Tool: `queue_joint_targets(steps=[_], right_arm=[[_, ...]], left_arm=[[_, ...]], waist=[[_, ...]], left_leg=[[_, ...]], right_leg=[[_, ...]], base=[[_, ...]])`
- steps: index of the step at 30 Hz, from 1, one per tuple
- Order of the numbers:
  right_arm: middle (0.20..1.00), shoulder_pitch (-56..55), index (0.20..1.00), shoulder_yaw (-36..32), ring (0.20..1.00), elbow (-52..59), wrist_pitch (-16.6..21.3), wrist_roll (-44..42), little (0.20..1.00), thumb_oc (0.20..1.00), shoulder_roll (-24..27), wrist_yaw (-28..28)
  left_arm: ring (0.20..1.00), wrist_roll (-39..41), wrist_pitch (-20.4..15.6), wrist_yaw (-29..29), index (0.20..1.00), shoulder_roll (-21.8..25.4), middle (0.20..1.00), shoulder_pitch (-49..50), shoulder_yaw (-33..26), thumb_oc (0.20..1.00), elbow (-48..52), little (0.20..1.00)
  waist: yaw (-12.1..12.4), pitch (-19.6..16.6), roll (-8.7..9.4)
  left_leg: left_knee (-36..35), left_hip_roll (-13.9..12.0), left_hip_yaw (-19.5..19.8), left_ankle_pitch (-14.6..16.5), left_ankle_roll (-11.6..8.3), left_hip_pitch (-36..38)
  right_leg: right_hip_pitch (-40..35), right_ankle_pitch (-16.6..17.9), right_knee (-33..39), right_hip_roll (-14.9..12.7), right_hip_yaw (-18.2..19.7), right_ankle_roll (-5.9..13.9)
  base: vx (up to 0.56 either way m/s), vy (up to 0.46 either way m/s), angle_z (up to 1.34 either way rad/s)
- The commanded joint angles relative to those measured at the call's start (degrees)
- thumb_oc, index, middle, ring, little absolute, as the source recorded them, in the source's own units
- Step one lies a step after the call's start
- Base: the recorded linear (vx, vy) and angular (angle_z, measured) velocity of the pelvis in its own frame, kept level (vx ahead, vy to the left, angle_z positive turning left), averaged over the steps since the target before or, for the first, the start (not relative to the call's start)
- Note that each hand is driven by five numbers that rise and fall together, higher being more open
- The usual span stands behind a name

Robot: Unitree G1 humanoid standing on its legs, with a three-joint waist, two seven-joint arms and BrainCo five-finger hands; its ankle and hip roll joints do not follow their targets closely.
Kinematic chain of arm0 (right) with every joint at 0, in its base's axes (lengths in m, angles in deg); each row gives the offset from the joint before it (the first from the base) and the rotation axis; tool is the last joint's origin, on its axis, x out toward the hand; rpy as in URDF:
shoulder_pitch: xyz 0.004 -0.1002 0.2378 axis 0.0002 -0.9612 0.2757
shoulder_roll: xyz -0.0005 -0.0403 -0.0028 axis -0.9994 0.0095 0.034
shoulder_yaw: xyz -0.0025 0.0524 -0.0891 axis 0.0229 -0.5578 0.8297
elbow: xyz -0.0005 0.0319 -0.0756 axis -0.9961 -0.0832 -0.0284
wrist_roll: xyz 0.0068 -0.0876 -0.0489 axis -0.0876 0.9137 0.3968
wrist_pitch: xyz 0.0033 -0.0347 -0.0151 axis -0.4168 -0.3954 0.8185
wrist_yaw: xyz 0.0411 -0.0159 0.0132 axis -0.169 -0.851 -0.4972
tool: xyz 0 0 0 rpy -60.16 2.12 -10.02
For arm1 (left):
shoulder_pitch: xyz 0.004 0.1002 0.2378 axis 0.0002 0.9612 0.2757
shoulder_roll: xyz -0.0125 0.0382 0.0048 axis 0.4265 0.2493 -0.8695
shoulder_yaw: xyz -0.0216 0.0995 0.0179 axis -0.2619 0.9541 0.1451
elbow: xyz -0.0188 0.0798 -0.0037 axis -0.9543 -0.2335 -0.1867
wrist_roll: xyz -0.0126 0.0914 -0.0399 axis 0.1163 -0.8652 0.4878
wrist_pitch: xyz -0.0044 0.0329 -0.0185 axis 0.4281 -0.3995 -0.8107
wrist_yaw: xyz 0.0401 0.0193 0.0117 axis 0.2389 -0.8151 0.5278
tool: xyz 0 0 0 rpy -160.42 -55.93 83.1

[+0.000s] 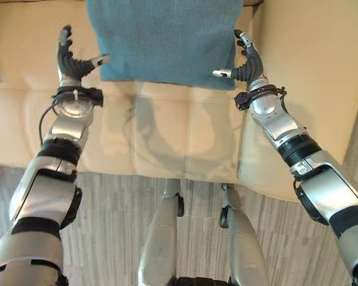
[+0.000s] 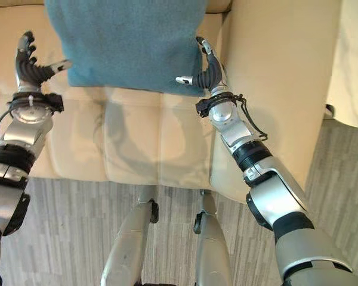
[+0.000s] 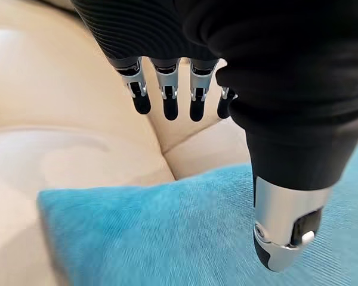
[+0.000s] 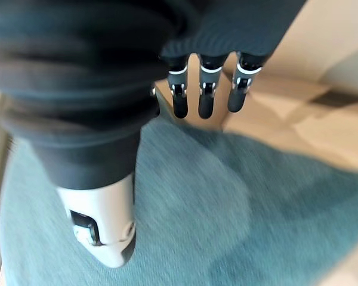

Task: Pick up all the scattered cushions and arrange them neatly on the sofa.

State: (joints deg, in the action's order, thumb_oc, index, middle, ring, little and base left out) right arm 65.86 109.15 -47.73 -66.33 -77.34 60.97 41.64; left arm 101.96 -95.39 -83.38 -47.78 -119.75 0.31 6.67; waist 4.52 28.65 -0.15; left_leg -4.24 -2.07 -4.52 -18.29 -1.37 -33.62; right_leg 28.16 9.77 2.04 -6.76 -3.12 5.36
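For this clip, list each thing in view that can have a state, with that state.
Blue cushion: propped upright on the sofa seat, held by neither hand.
Left hand: open, at the cushion's left edge.
Right hand: open, at the cushion's right edge.
Sofa: cream, the cushion resting on it.

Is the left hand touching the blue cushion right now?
Cannot tell. In the left eye view the left hand is open, its thumb tip meeting the blue cushion edge; its wrist view shows neither gap nor contact plainly.

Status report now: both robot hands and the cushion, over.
Left robot hand open, at square blue fabric cushion's left edge. Right robot hand open, at its right edge. Cushion stands on beige leather sofa. Nothing in the way.
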Motion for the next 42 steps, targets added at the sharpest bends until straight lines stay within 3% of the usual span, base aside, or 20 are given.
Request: queue_joint_targets(steps=[1,5,6,9,13,17,22,25,27,29,30,31,32,33,34,35,36,38,40,42], right_arm=[[1.0,-7.16,1.0,-4.37,1.0,8.62,4.33,1.04,1.0,1.0,0.96,-0.53],[1.0,-21.62,1.0,-10.58,1.0,21.43,4.72,3.68,1.0,1.0,2.83,-3.8],[1.0,-31.19,1.0,-13.87,1.0,28.74,4.89,4.7,1.0,1.0,3.2,-6.95],[1.0,-45.29,1.0,-18.57,1.0,36.35,5.34,3.59,1.0,1.0,2.31,-12.53],[1.0,-61.32,1.0,-22.81,1.0,37.11,4.95,2.38,1.0,1.0,0.71,-18.64],[1.0,-71.71,1.0,-23.12,1.0,27.23,2.83,4.84,1.0,1.0,-2.24,-22.75],[1.0,-75.42,1.0,-21.15,1.0,13.21,1.32,7.25,1.0,1.0,-4.68,-23.38],[1.0,-73.75,1.0,-20.35,1.0,5.45,0.63,6.84,1.0,1.0,-6.46,-22.4],[1.0,-72.8,1.0,-20.46,1.0,2.79,0.52,5.56,1.0,1.0,-7.28,-21.51],[1.0,-72.37,1.0,-20.76,1.0,0.46,0.86,4.08,1.0,1.0,-7.9,-20.68],[1.0,-72.37,1.0,-20.76,1.0,0.46,0.86,4.08,1.0,1.0,-7.9,-20.68],[1.0,-72.58,1.0,-21.24,1.0,-0.2,0.84,3.26,1.0,1.0,-8.3,-20.04],[1.0,-72.71,1.0,-21.43,1.0,-0.11,0.89,3.31,1.0,1.0,-8.42,-19.74],[1.0,-72.43,1.0,-21.23,1.0,0.3,1.04,2.89,1.0,1.0,-8.39,-19.49],[1.0,-72.22,1.0,-21.5,1.0,-0.39,0.98,2.4,1.0,1.0,-8.47,-19.3],[1.0,-72.2,1.0,-21.51,1.0,-0.4,0.99,2.4,1.0,1.0,-8.46,-19.3],[1.0,-71.68,1.0,-21.97,1.0,0.38,0.96,1.61,1.0,1.0,-8.13,-18.3],[1.0,-71.03,1.0,-22.5,1.0,0.89,0.92,1.51,1.0,1.0,-6.29,-17.51],[1.0,-70.48,1.0,-22.57,1.0,1.21,0.83,1.76,1.0,1.0,-5.31,-17.3],[1.0,-70.3,1.0,-22.71,1.0,1.42,0.42,2.4,1.0,1.0,-4.83,-17.09]], left_arm=[[1.0,0.61,-4.83,0.24,1.0,0.88,1.0,7.34,-6.0,1.0,6.34,1.0],[1.0,0.07,-4.98,3.99,1.0,-0.97,1.0,22.78,-12.05,1.0,18.77,1.0],[1.0,-0.16,-4.21,7.5,1.0,-2.51,1.0,31.5,-14.72,1.0,24.33,1.0],[1.0,-0.47,-2.28,13.0,1.0,-5.12,1.0,43.66,-17.7,1.0,29.2,1.0],[1.0,-3.12,0.66,18.39,1.0,-8.43,1.0,56.26,-20.65,1.0,27.51,1.0],[1.0,-6.88,3.32,21.61,1.0,-13.72,1.0,64.96,-21.82,1.0,20.55,1.0],[1.0,-9.61,3.92,23.03,1.0,-17.5,1.0,69.52,-20.28,1.0,13.02,1.0],[1.0,-9.42,3.98,22.05,1.0,-18.34,1.0,68.97,-19.61,1.0,9.83,1.0],[1.0,-8.96,4.01,21.64,1.0,-17.6,1.0,67.73,-18.87,1.0,9.87,1.0],[1.0,-9.43,4.05,20.92,1.0,-16.67,1.0,66.1,-18.2,1.0,9.25,1.0],[1.0,-9.43,4.05,20.92,1.0,-16.67,1.0,66.1,-18.2,1.0,9.25,1.0],[1.0,-9.91,4.28,20.5,1.0,-16.52,1.0,65.55,-18.12,1.0,8.73,1.0],[1.0,-10.32,4.35,20.19,1.0,-16.59,1.0,65.51,-18.13,1.0,8.53,1.0],[1.0,-10.11,4.14,19.76,1.0,-17.03,1.0,65.23,-17.71,1.0,8.23,1.0],[1.0,-9.94,4.18,19.77,1.0,-17.33,1.0,64.89,-17.25,1.0,8.08,1.0],[1.0,-9.94,4.17,19.77,1.0,-17.35,1.0,64.87,-17.24,1.0,8.07,1.0],[1.0,-10.03,4.34,19.11,1.0,-17.75,1.0,64.2,-17.16,1.0,6.75,1.0],[1.0,-10.32,4.39,18.68,1.0,-18.27,1.0,64.02,-16.86,1.0,7.3,1.0],[1.0,-10.43,4.41,18.74,1.0,-18.43,1.0,63.83,-16.68,1.0,7.52,1.0],[1.0,-10.49,4.53,18.99,1.0,-18.93,1.0,63.91,-16.71,1.0,7.77,1.0]], waist=[[1.43,-4.33,0.66],[0.93,-6.74,1.09],[0.27,-8.36,1.69],[-1.49,-11.11,3.02],[-4.23,-14.86,3.82],[-6.32,-17.91,3.96],[-7.34,-20.21,4.23],[-7.66,-20.26,4.23],[-7.16,-19.15,3.28],[-6.73,-18.71,2.0],[-6.71,-18.74,1.99],[-6.34,-19.12,1.59],[-6.14,-19.33,1.86],[-5.89,-19.44,2.49],[-5.12,-19.77,3.0],[-5.04,-19.84,2.85],[-4.7,-19.85,3.08],[-5.16,-18.75,1.77],[-5.27,-17.47,1.83],[-5.99,-17.14,2.21]], left_leg=[[1.97,1.91,-1.58,10.88,-3.28,3.99],[1.45,1.85,-1.99,11.68,-2.91,7.84],[1.21,1.8,-2.17,12.43,-2.61,10.43],[1.4,1.48,-2.84,13.91,-2.01,14.56],[1.72,1.05,-3.53,15.44,-1.19,19.68],[1.67,0.77,-4.41,16.72,-0.66,24.83],[0.0,1.18,-6.11,17.68,0.0,29.91],[-0.76,1.07,-7.51,17.39,0.17,30.54],[-0.76,-0.16,-8.01,16.03,0.26,30.06],[-0.76,-1.39,-7.83,14.21,0.57,28.61],[-0.76,-1.4,-7.84,14.21,0.57,28.58],[-0.76,-1.78,-7.15,13.35,0.42,27.73],[-0.7,-1.64,-6.97,12.74,0.3,27.18],[-0.59,-1.23,-6.82,12.1,-0.06,26.13],[-0.46,-0.97,-6.7,11.09,-0.46,24.56],[-0.5,-1.16,-6.72,11.01,-0.51,24.46],[0.13,-2.24,-7.38,8.4,-2.22,20.4],[0.39,-3.41,-7.29,5.72,-5.24,17.03],[2.14,-2.86,-5.68,6.81,-5.56,16.78],[6.63,-1.9,-3.52,9.65,-4.5,16.23]], right_leg=[[-2.77,-6.79,-4.47,-3.67,0.77,4.49],[-6.19,-6.7,-3.7,-3.55,0.36,4.33],[-8.58,-6.89,-3.42,-3.67,-0.16,4.42],[-12.63,-7.57,-3.37,-3.67,-0.63,4.53],[-16.95,-8.05,-3.87,-3.64,-0.68,4.77],[-20.25,-7.63,-4.39,-3.36,0.14,5.18],[-22.32,-5.43,-3.49,-2.87,2.41,6.03],[-20.7,-1.98,-4.07,-2.57,3.45,7.31],[-20.72,-5.4,-9.55,-1.61,1.98,6.35],[-21.52,-10.33,-21.68,0.82,2.78,4.88],[-21.47,-10.33,-21.69,0.83,2.8,4.88],[-22.41,-12.5,-29.6,3.3,3.78,4.1],[-22.88,-12.71,-31.75,4.22,4.28,3.78],[-24.99,-14.57,-28.9,5.76,4.55,2.66],[-27.92,-19.47,-23.8,6.53,3.79,0.99],[-27.86,-19.25,-23.61,6.72,3.82,0.93],[-29.85,-22.64,-15.35,8.69,4.16,-1.59],[-30.22,-21.6,-8.79,10.23,4.12,-2.84],[-29.35,-20.88,-9.18,9.74,3.98,-2.95],[-27.99,-19.0,-8.84,8.33,2.5,-2.62]], base=[[-0.02,0.011,-0.1],[0.03,0.013,-0.11],[0.09,-0.002,-0.18],[0.12,0.006,-0.12],[0.05,0.038,-0.05],[0.02,0.06,-0.18],[-0.03,0.083,-0.36],[-0.19,0.049,-0.5],[-0.27,0.038,-0.5],[-0.29,0.041,-0.26],[-0.32,-0.023,-0.03],[-0.25,-0.068,0.18],[-0.32,-0.118,0.39],[-0.2,-0.137,0.3],[-0.13,-0.101,0.18],[-0.3,-0.225,-0.07],[-0.35,-0.228,-0.17],[-0.44,-0.234,0.1],[-0.31,-0.073,0.32],[-0.33,-0.025,0.18]])
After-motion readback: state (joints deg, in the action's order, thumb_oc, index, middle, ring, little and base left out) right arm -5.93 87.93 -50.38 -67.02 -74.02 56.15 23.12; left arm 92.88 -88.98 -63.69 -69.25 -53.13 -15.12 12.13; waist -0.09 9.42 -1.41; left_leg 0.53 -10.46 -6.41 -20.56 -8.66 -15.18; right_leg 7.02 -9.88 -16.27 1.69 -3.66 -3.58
